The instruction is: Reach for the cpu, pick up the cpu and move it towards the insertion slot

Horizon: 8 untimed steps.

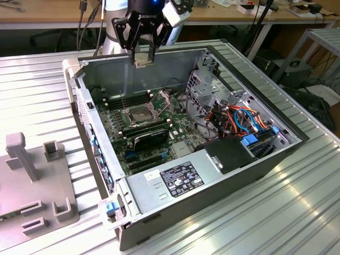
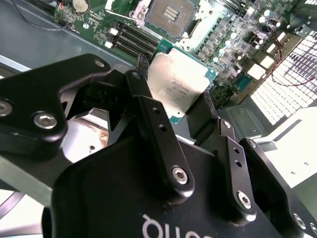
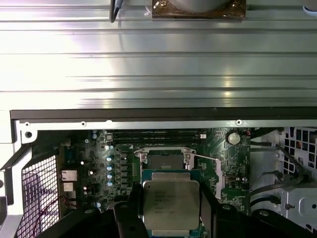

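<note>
Now we see gripper (image 1: 142,57) clamped on cpu (image 1: 142,63) — flat square chip, silvery-grey top, thin tan-green rim, faint print in both wrist views (image 2: 177,84) (image 3: 171,204). We place cpu in air above open case (image 1: 287,154), at 12 o'clock from insertion slot (image 1: 139,113) in exterior view — well apart.

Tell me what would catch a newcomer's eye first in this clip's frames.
The black hand hangs above the rear wall of the open computer case, shut on the cpu. In both wrist views the silvery cpu sits pinched between the dark fingers. On the green motherboard below, the insertion slot lies open with its metal frame lifted.
</note>
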Motion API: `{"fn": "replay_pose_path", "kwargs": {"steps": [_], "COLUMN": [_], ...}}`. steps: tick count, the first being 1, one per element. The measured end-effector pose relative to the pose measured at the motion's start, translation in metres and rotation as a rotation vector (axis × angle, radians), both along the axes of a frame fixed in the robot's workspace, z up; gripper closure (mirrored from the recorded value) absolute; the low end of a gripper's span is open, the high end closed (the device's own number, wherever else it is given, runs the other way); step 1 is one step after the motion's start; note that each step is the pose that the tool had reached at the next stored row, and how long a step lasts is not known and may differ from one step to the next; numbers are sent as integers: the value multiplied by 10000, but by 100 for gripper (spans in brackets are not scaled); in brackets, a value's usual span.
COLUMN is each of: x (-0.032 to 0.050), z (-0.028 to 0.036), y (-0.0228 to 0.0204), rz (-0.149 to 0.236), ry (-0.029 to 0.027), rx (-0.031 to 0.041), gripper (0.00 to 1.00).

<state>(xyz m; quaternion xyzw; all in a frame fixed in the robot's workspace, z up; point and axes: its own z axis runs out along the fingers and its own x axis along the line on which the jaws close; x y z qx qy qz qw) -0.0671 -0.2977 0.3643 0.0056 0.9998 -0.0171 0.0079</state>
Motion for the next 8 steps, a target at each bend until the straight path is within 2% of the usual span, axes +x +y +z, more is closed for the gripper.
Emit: {"fn": "replay_pose_path", "kwargs": {"steps": [8], "x": [-18], "z": [0], "y": [0], "rz": [-1], "ry": [0], "rx": [0], "gripper": [45]}}
